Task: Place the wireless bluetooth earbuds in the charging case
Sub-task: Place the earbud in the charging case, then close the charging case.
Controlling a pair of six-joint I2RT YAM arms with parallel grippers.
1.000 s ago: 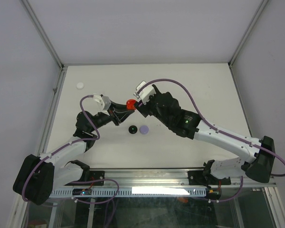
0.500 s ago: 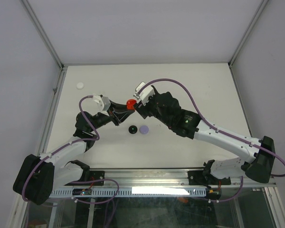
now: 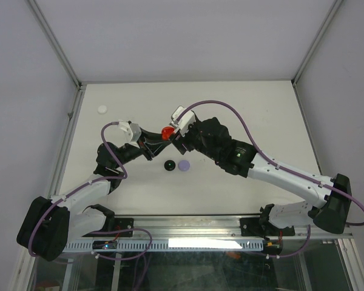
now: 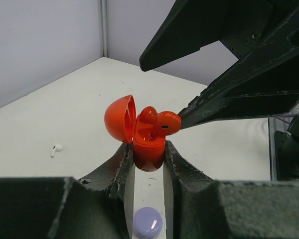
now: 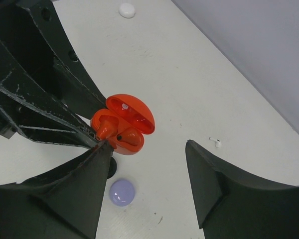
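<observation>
Two red earbuds sat in the wells of the red case, rounded heads up. Stems were hidden inside the case, so their long axes seemed to run down into it. The bud nearer the right arm rode higher and leaned toward that arm; the other sat lower, close to the lid.

Red case was held upright above the mid worktop, its lid hinged open and tipped away from the right arm. Left pincer was clamped on the case base, one finger on each side.

Right pincer stood apart, holding nothing. One fingertip was at the raised bud and seemed to touch it.

One white earbud lay on its side on the worktop, well apart from the case; too small to tell where its stem pointed.

Lavender case and black case rested shut, just beside each other, under the two pincers. White case lay near the far left edge.
</observation>
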